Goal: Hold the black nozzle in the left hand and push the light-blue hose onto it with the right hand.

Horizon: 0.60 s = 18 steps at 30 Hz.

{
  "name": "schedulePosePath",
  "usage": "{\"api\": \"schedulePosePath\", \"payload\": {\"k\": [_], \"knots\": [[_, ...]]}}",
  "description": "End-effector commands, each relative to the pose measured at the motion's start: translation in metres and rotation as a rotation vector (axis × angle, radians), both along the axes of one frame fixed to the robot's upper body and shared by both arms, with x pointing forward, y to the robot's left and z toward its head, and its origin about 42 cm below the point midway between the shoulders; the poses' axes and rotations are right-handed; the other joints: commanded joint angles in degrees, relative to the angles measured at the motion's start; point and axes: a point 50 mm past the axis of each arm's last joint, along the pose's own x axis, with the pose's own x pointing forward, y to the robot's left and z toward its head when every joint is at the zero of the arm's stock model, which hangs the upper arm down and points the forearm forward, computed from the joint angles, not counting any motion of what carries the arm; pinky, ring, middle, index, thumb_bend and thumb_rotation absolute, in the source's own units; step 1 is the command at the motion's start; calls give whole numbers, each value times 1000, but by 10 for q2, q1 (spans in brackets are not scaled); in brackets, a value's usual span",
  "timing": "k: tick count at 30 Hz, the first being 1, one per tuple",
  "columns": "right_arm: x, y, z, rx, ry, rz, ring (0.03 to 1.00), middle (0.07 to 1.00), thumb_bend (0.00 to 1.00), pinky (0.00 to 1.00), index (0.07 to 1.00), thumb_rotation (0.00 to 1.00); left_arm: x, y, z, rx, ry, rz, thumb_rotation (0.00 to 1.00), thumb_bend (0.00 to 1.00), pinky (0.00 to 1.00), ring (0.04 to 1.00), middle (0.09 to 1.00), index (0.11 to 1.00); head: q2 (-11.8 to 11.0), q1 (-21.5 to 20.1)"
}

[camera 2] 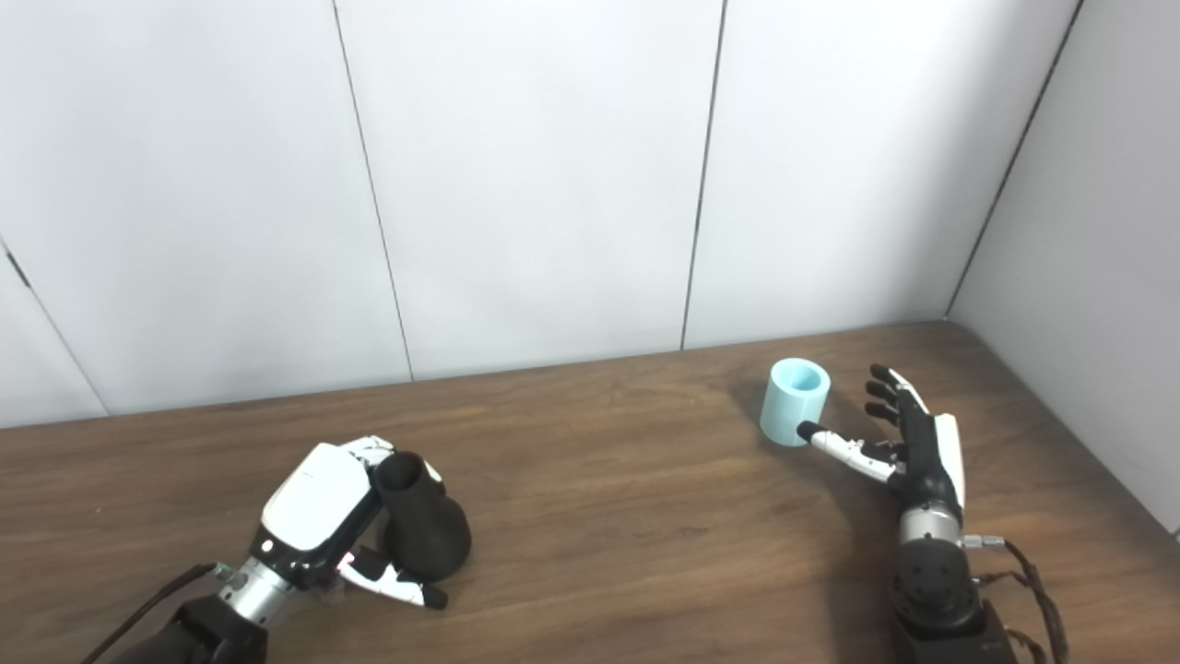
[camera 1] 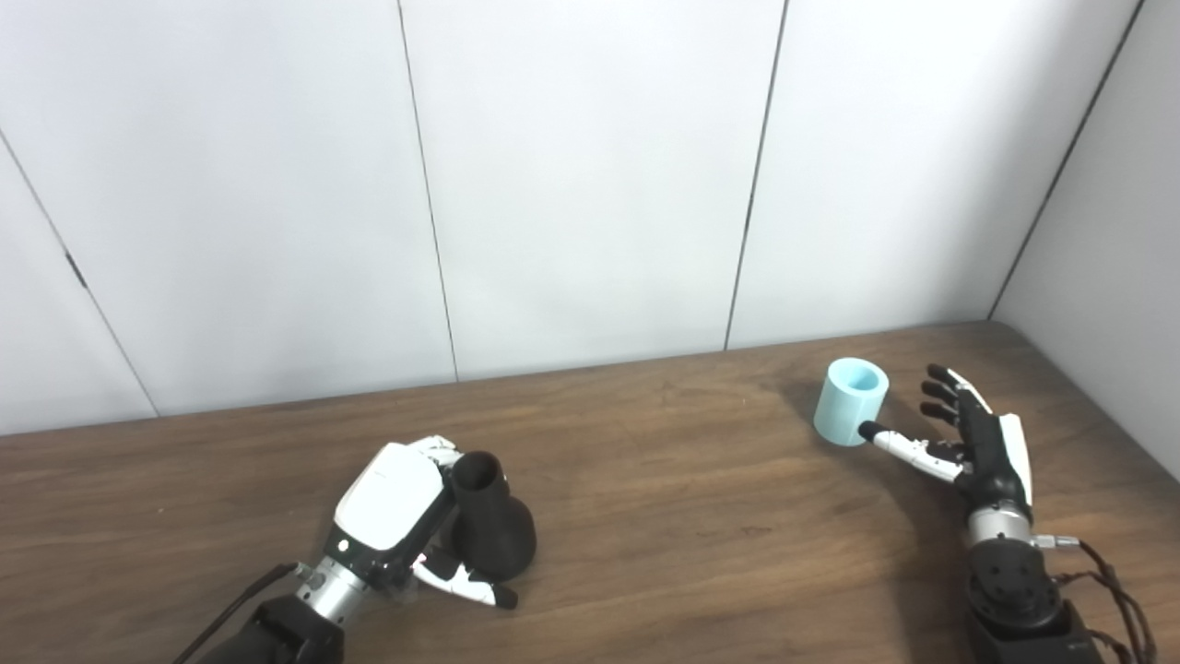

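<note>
Your left hand (camera 1: 392, 521) wraps the black nozzle (camera 1: 491, 526) on the table (camera 1: 691, 516). Your right hand (camera 1: 968, 438), fingers spread, thumb just touching the hose (camera 1: 850, 402), holds nothing; you likely need to close on it next.

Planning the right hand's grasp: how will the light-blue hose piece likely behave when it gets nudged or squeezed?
The light-blue hose is a short, wide, thick-walled tube standing on end, so it probably slides rather than tips. It looks stiff, unlikely to collapse. Knocked onto its side, it would likely roll. The right hand is open, its thumb at the base.
</note>
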Motion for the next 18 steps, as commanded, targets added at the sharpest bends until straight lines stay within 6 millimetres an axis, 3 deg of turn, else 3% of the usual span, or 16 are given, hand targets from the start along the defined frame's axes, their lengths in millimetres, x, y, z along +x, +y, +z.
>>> {"api": "schedulePosePath", "payload": {"k": [1, 10, 18], "knots": [[22, 5, 31, -34, -97, 75, 792, 835, 920, 711, 850, 286, -79, 2, -90, -29, 239, 17, 0, 503, 642, 439, 458, 519, 1, -1], [21, 8, 27, -50, -72, 101, 785, 829, 915, 722, 847, 280, -76, -5, -89, -2, 254, -15, 0, 504, 648, 441, 464, 516, -2, -3], [19, 8, 37, -37, -81, 132, 827, 862, 902, 763, 873, 295, -81, -7, -91, -10, 273, -22, 0, 503, 660, 440, 459, 521, 1, 7]]}}
